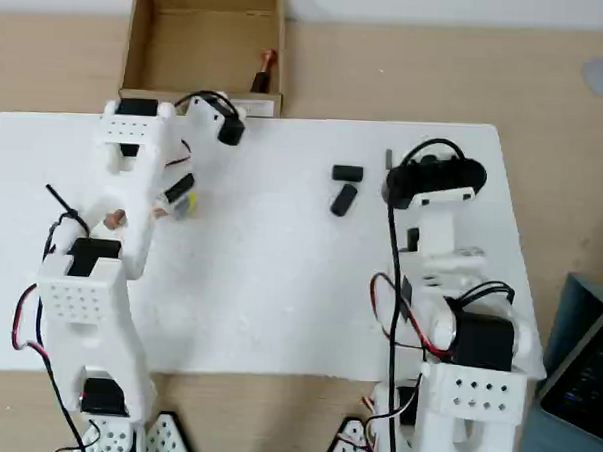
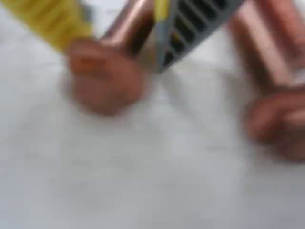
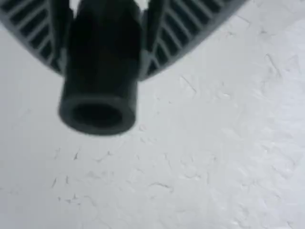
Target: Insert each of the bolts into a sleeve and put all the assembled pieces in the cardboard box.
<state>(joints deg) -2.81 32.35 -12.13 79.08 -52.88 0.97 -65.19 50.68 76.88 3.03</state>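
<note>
A white foam board (image 1: 279, 285) covers most of the table, with the cardboard box (image 1: 134, 39) just past its far edge. In the high view the left arm (image 1: 88, 297) stretches along the board's left side towards the box. The right arm (image 1: 475, 384) stands folded on the right, its wrist over the board.

The wrist views show what the arms hide from above. The left gripper (image 2: 119, 47) is open around a copper bolt (image 2: 105, 83). One yellow finger (image 2: 52, 19) and one grey ribbed finger lie on either side of the shank, and the head touches the foam. A second bolt (image 2: 276, 119) lies just beside it.

The right gripper (image 3: 102, 57) clamps a black sleeve (image 3: 97, 95), its open end pointing out past the fingertips above the board.

From above, two loose sleeves (image 1: 347, 173) lie near each other mid-board. One assembled piece (image 1: 261, 72), copper in black, rests in the box by its right wall.
</note>
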